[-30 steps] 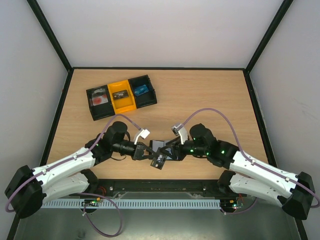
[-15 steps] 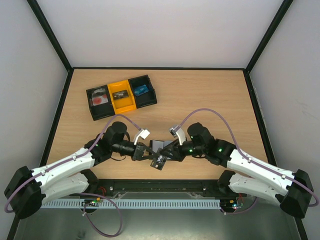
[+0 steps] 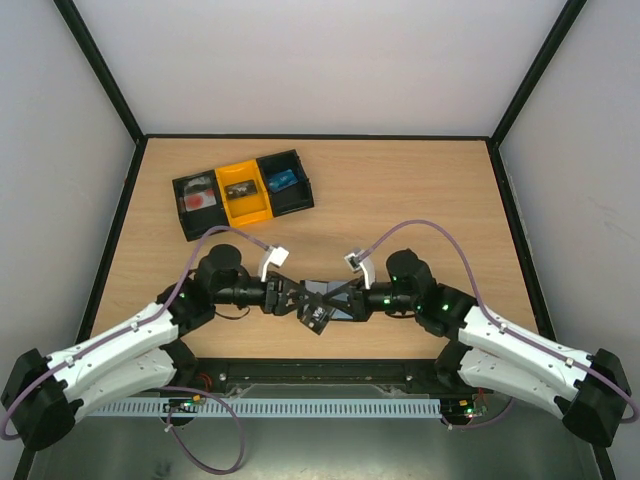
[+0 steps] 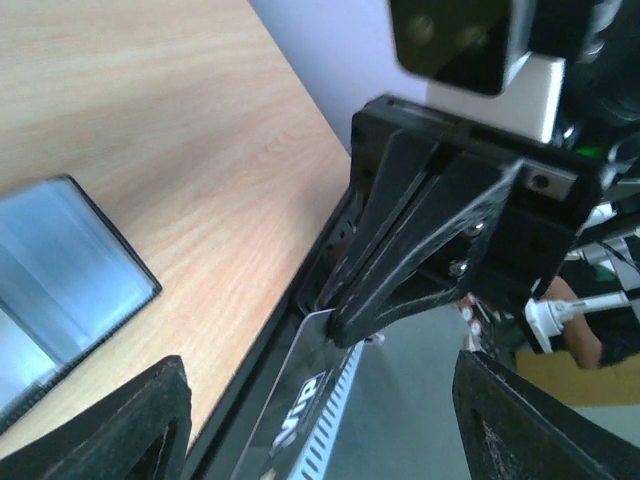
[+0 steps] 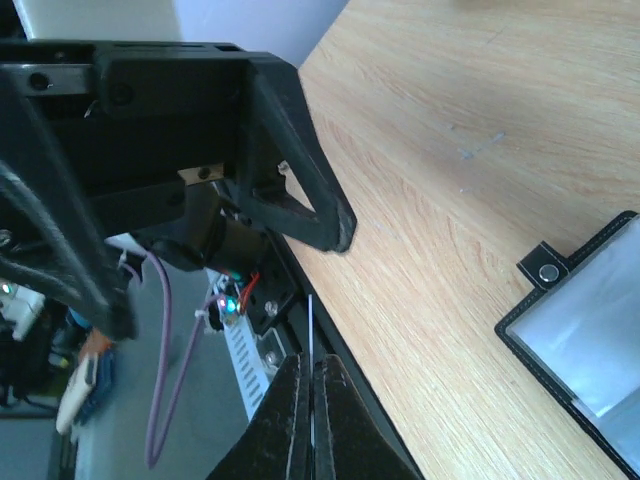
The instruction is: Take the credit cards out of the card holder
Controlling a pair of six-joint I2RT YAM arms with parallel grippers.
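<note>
Card (image 4: pixel 298 418), dark with white print, was clear of the holder (image 4: pixel 60 270), which lay open on the table (image 4: pixel 180 110) nearby. Right gripper (image 5: pixel 311 372) was clenched on the card's end. Left gripper (image 3: pixel 288 297) stood spread, touching nothing. Card judged light, stiff and slick: pinch the flat faces near an end. Its long axis ran out from the right fingertips toward the left gripper.
</note>
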